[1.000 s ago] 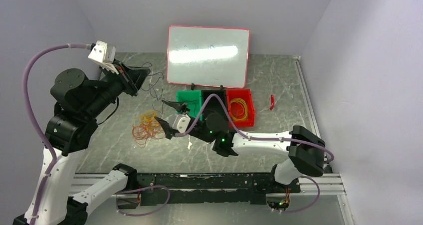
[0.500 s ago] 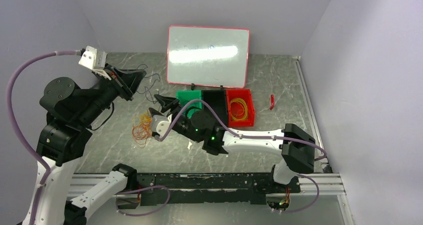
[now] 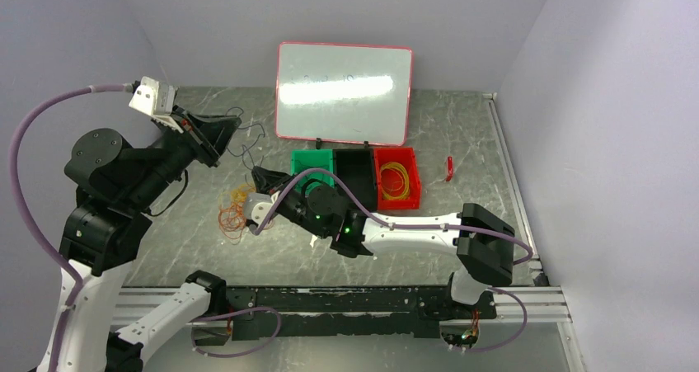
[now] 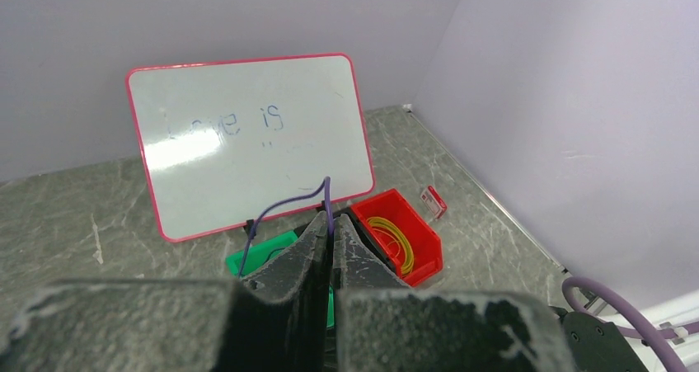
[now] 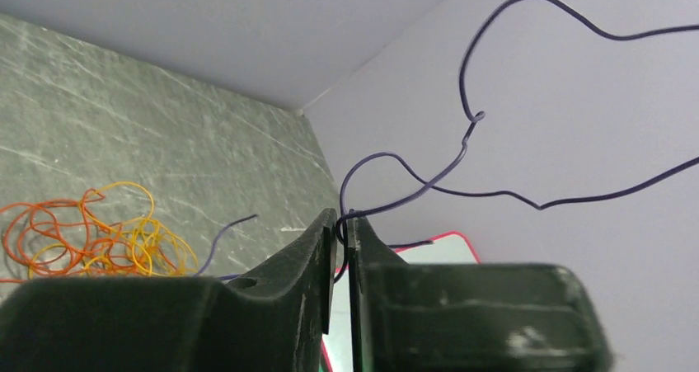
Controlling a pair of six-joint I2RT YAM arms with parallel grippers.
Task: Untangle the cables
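- Two end effectors now share one dark cable: the left end effector holds it clamped, raised.
- Orange and yellow cables lie tangled on the tabletop below.
- Right end effector has just closed onto the same cable, so pulling it clear can likely begin.

open: table right side | blocked: whiteboard behind bins

Whiteboard, green bin, black bin, red bin
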